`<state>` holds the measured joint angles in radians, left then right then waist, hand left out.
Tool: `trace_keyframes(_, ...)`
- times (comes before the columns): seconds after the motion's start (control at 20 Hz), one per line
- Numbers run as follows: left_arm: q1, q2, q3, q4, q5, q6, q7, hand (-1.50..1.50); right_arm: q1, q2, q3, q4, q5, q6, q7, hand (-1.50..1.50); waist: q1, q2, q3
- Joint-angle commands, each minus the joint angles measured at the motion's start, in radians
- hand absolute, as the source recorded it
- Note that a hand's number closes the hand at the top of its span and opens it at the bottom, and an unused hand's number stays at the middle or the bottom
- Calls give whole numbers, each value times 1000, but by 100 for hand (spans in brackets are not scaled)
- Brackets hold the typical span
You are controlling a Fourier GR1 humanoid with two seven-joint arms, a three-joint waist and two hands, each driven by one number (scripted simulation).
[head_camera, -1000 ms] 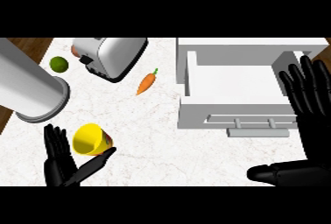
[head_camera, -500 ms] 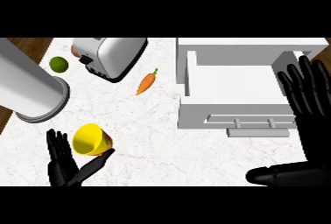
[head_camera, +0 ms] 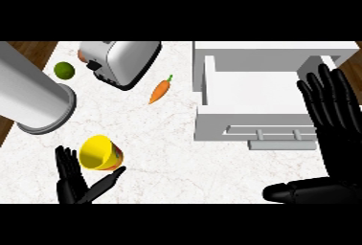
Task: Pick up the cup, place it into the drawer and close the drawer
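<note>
A yellow cup stands upright on the white marble counter at the lower left, its mouth facing up. My left hand is just below it, open, with fingers to the cup's left and the thumb reaching under its right side. The white drawer stands pulled open at the upper right, its inside bare and its handle on the near front. My right hand is open with fingers straight up, over the drawer's right edge.
A large grey cylinder lies at the left. A silver toaster is at the top centre, a green lime left of it and a carrot between toaster and drawer. The counter's wooden edge shows at the far left.
My left hand has crept slightly right toward the cup. The right hand has shifted slightly left, and the objects have stayed where they were.
</note>
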<state>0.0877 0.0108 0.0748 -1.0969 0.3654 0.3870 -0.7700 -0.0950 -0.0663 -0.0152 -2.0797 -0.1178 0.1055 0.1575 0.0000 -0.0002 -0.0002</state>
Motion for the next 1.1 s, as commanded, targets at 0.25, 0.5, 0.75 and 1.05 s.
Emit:
trace_keyframes(0.25,-57,11,46,111,13,-88,-73,-150,40,50,58,47,57,-11,-83,-150,1,0,0)
trace_keyframes(0.5,-106,1,59,142,41,-123,-68,-150,-32,-4,-40,95,-23,24,-75,-150,1,0,0)
trace_keyframes(0.75,-155,17,100,246,66,-176,-104,-150,-2,-16,-26,-15,-39,22,27,-150,-1,0,0)
trace_keyframes(1.05,-241,26,122,367,110,-339,-157,-150,-25,-28,-50,-4,-44,18,28,-150,-3,1,0)
